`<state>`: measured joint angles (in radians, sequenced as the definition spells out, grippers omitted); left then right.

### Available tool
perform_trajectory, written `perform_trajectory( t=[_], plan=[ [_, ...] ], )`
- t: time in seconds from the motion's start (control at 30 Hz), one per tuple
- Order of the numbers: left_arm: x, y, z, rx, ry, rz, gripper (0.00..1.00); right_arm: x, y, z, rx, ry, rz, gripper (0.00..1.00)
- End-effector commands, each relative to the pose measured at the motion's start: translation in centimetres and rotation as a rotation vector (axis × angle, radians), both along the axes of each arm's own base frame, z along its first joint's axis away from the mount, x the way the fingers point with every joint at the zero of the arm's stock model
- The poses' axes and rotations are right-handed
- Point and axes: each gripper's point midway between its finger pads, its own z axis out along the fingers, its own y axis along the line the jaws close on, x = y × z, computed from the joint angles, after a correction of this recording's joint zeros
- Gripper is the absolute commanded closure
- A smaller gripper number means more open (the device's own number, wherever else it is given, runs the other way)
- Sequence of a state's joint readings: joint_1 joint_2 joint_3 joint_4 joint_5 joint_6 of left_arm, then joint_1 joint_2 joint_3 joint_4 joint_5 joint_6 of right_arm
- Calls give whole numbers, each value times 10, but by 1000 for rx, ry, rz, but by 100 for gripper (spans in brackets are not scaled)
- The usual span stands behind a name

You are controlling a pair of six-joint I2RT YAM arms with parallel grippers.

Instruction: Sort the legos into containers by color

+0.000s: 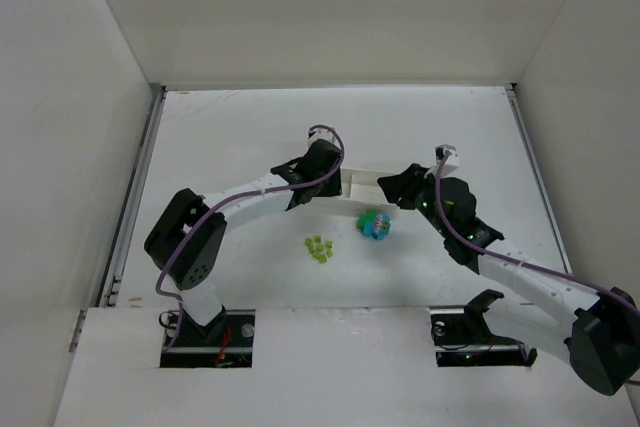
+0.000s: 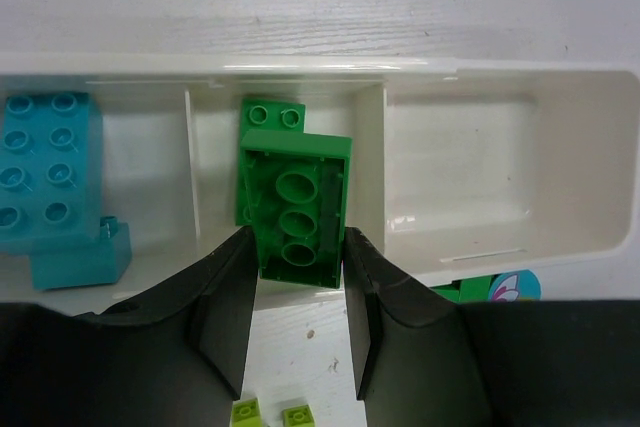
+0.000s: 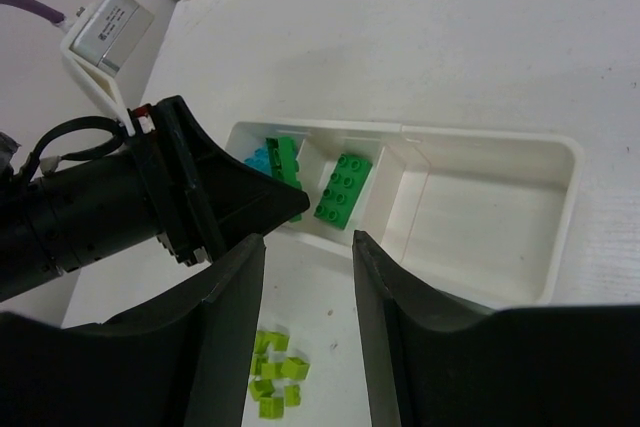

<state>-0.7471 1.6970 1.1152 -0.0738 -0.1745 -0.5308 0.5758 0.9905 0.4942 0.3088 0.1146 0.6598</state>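
While your left gripper [image 2: 297, 244] holds a dark green brick [image 2: 297, 202] underside-up over the middle compartment [image 2: 215, 177] of the white tray [image 2: 300, 64], the sort stands at roughly the halfway mark, by my judgement. Its jaws sit tight against both sides of that brick and appear to pinch it. It is not yet set down. A second dark green brick [image 2: 272, 114] already lies in the same compartment. Cyan bricks [image 2: 45, 167] occupy the end compartment at the left of the left wrist view. The right-hand compartment [image 2: 460, 167] holds nothing. Your right gripper [image 3: 307, 245] hangs just beside the tray with jaws spread and nothing between them. Outstanding items: the whole heap of yellow-green bricks [image 1: 319, 248] lies loose on the tabletop [image 1: 250, 127] near the tray, none of it sorted. A small cluster of cyan and green pieces [image 1: 375, 225] also sits just in front of the tray; I cannot tell how many pieces it contains. You have the empty compartment available for the yellow-green lot.
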Motion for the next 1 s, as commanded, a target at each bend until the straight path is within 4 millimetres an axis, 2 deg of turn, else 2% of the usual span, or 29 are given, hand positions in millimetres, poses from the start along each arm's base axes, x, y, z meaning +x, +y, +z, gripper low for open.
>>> perform_trajectory(
  t=[0.0,0.13,0.27,0.47,0.6,0.67,0.77,0.83,0.93,0.97],
  plan=[
    [14,2,18,9,-51,11,71,3,5,19,48,-60,11,53],
    [15,5,20,16,-61,19,59,3,4,19,49,-61,11,53],
    [13,4,27,10,-76,10,52,3,2,19,50,-62,6,52],
    [10,7,40,-11,-108,15,55,2,1,18,42,-61,3,52],
    [3,11,65,-74,-170,21,57,3,-1,14,19,-44,-13,64],
    [-6,11,77,-125,-191,10,58,2,-7,5,-2,-13,-44,70],
    [-25,12,82,-191,-192,-15,58,-11,-14,-15,-55,56,-84,70],
    [-37,16,80,-228,-175,-19,58,-24,-20,-26,-97,89,-122,61],
    [-57,20,72,-281,-140,-35,58,-41,-30,-41,-153,140,-171,34],
    [-62,21,70,-301,-128,-37,58,-46,-29,-46,-168,160,-168,28]
  ],
)
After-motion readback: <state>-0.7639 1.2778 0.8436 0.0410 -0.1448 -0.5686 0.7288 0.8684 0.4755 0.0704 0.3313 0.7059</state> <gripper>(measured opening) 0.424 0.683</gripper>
